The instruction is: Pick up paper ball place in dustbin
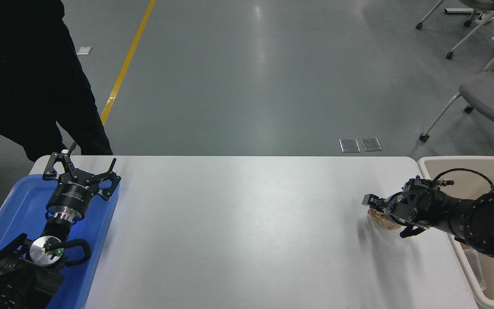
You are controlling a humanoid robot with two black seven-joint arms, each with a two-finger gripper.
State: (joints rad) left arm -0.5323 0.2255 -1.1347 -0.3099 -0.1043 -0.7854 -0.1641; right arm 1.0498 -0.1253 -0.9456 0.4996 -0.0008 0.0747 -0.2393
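The paper ball (376,216), a tan crumpled wad, lies on the white table (238,223) near its right edge. Most of it is hidden under my right gripper (387,217). That gripper is open and low over the ball, with one finger on the ball's far left side and the other on its near right side. I cannot tell whether the fingers touch the paper. The cream-white dustbin (457,160) stands just past the table's right edge, behind the right arm. My left gripper (85,166) is open and parked at the lower left.
A blue tray (19,201) lies under the left arm at the table's left end. A person in black (28,77) stands at the far left corner. Grey office chairs (487,92) stand at the upper right. A clear wrapper (475,264) lies in the dustbin.
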